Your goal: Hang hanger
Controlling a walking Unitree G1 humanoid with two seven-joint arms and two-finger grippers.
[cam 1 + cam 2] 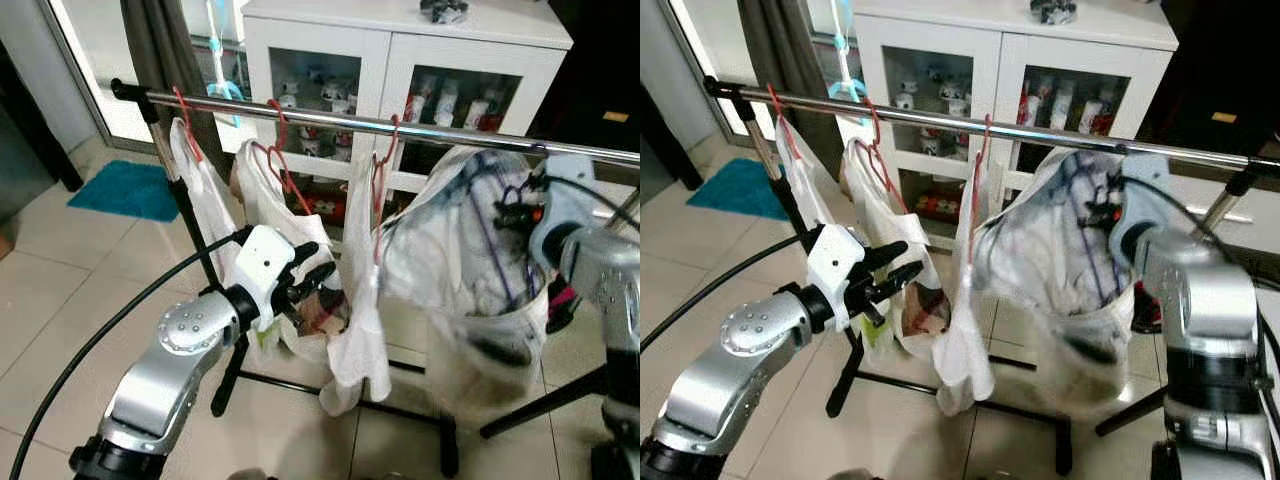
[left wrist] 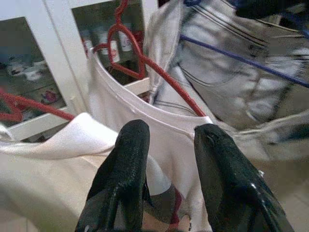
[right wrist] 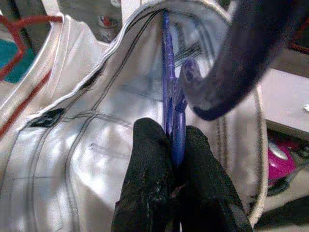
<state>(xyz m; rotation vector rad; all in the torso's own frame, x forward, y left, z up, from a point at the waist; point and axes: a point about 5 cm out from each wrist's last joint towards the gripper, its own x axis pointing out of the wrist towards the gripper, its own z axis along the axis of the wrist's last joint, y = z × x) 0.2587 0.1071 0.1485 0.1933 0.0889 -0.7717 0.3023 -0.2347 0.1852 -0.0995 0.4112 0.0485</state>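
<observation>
A blue hanger, dressed in a pale, dark-striped garment, is held up at the chrome rail of a drying rack, the hanging step judged to be in hand. The hanger's neck is pinched between the closed fingers of the right claw, its blurred hook curving away at one o'clock from the grip in the right wrist view. Whether the hook is over the rail yet cannot be told. The next move, it is judged, calls for the hook to be settled on the bare rail at three o'clock from the nearest red hanger, then released. The left claw is held spread, empty, at the white shirts already hung on red hangers, at nine o'clock from the new garment. The garment appears thin, creased and bunched.
</observation>
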